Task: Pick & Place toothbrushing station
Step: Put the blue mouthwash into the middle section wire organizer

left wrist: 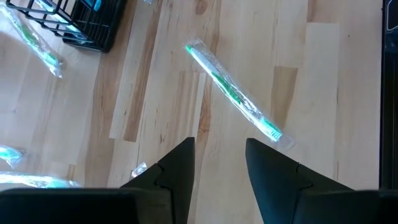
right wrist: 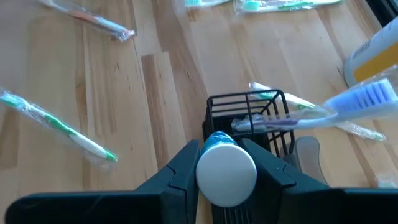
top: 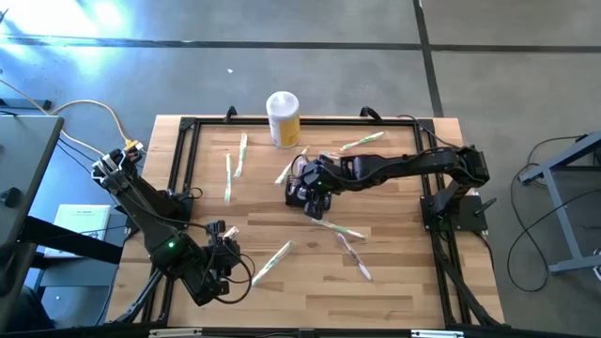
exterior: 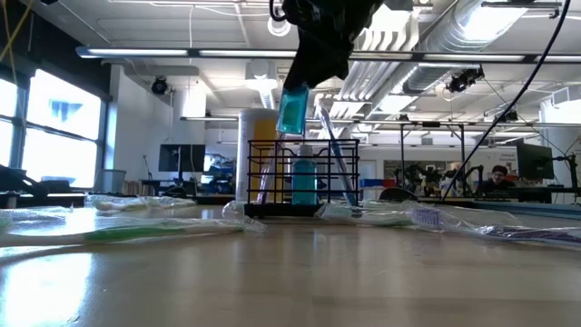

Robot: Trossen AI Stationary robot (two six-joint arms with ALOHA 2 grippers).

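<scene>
My right gripper (right wrist: pixel 225 167) is clamped on a teal tube (exterior: pixel 292 111), hanging just above the toothbrushing station (exterior: pixel 302 178) mid-table beside the canister (top: pixel 283 118). Risk: a tilted tube catches the wire rim or the purple toothbrush (right wrist: pixel 323 112) inside, tipping the caddy. My left gripper (left wrist: pixel 219 177) waits apart, empty.

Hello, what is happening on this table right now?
The right hand holds a teal tube with a white cap above the black wire basket, near the middle of the table. A purple toothbrush already leans in the basket. Wrapped toothbrushes lie scattered on the wood. The left hand is open and empty, waiting near the front left.
</scene>
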